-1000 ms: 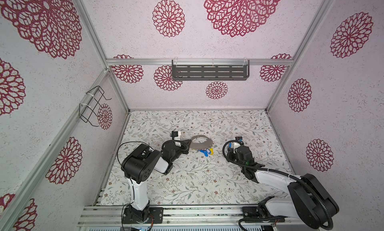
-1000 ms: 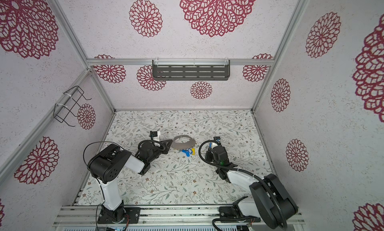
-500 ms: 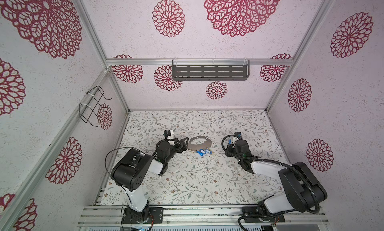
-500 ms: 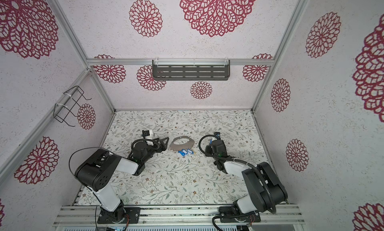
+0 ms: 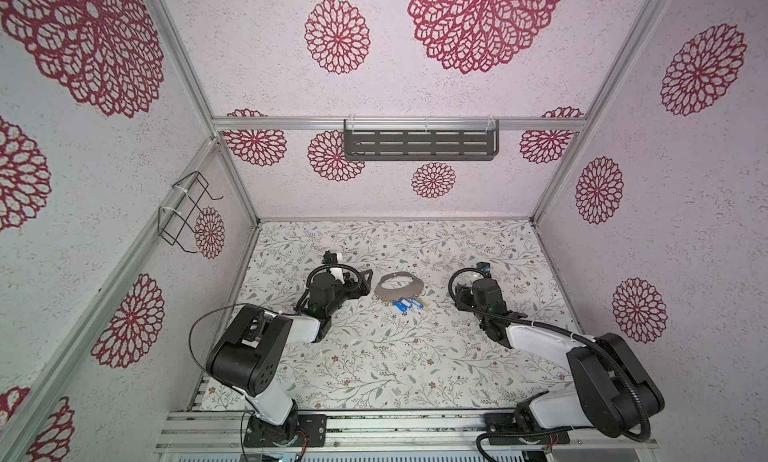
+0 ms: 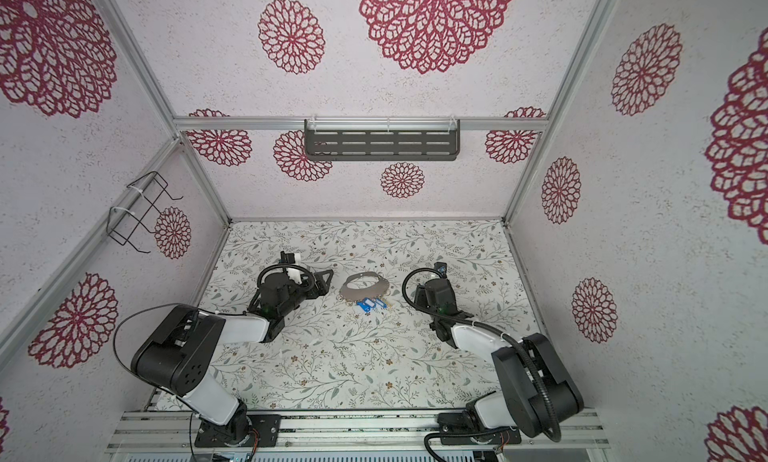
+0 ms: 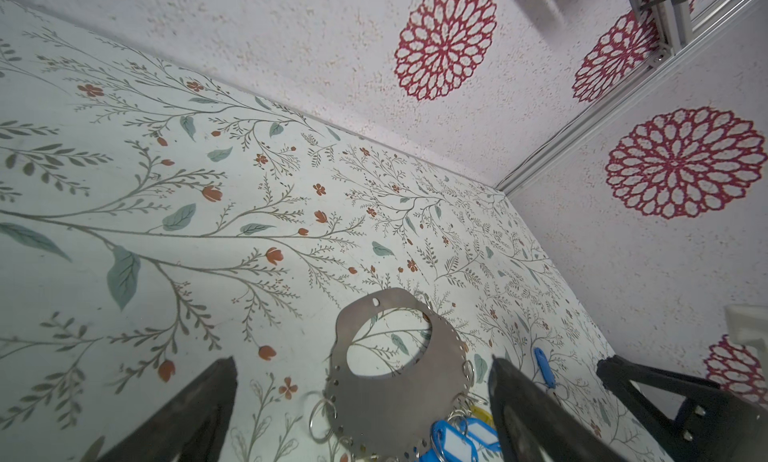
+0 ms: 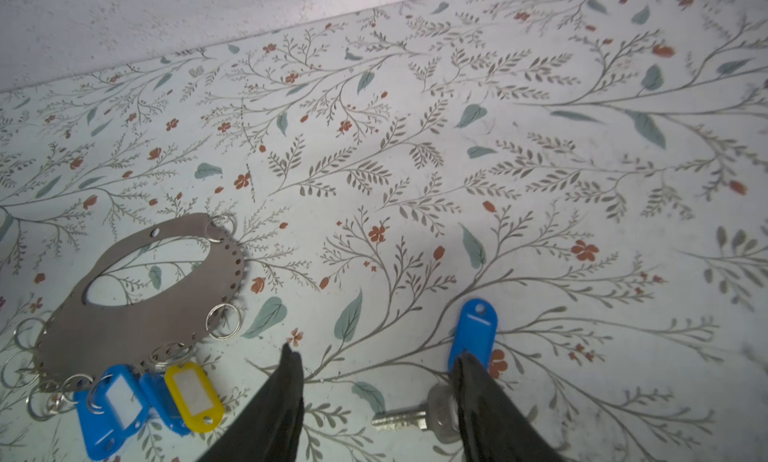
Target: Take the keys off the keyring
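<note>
The grey keyring [image 5: 401, 294] [image 6: 365, 294] lies flat on the floral floor between my two arms. Blue tags [image 8: 116, 401] and a yellow tag [image 8: 193, 395] hang from its near rim by small split rings; their keys do not show. My left gripper [image 5: 365, 283] [image 7: 361, 361] stands wide open just left of the keyring [image 7: 395, 397], not touching it. My right gripper [image 8: 376, 354] is open, low over the floor to the ring's right. A loose silver key [image 8: 401, 418] with a blue tag [image 8: 473, 327] lies between its fingers, partly hidden by one of them.
A grey slotted shelf [image 5: 419, 144] hangs on the back wall and a black wire rack [image 5: 187, 210] on the left wall. Patterned walls close three sides. An aluminium rail [image 5: 374, 422] carrying both arm bases runs along the front edge.
My left gripper has let go of the keyring's left edge and opened wide. My right gripper has opened too, and the blue-tagged key now lies on the floor between its fingers.
</note>
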`<action>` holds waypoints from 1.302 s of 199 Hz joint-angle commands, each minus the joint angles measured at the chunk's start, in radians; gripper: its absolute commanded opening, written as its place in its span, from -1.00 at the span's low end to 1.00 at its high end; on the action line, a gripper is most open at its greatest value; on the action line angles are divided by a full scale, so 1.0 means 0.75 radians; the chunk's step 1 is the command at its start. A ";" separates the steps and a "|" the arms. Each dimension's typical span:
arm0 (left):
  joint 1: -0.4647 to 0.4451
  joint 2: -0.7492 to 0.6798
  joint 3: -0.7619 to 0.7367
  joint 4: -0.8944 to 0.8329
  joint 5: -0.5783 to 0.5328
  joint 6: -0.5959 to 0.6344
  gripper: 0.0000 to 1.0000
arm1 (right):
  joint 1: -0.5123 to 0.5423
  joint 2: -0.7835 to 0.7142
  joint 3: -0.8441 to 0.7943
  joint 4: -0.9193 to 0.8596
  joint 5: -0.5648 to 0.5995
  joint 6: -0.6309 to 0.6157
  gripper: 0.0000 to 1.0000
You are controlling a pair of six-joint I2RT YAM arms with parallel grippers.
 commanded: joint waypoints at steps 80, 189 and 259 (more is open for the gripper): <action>0.030 0.042 0.013 0.110 -0.033 -0.068 0.94 | -0.077 -0.101 -0.177 0.616 0.797 -0.544 0.48; 0.037 -0.155 0.033 -0.305 -0.108 0.082 0.94 | -0.122 0.239 -0.202 1.165 0.847 -0.940 0.38; 0.038 -0.128 0.188 -0.468 -0.093 0.120 0.94 | -0.233 0.121 -0.372 1.054 0.589 -0.660 0.39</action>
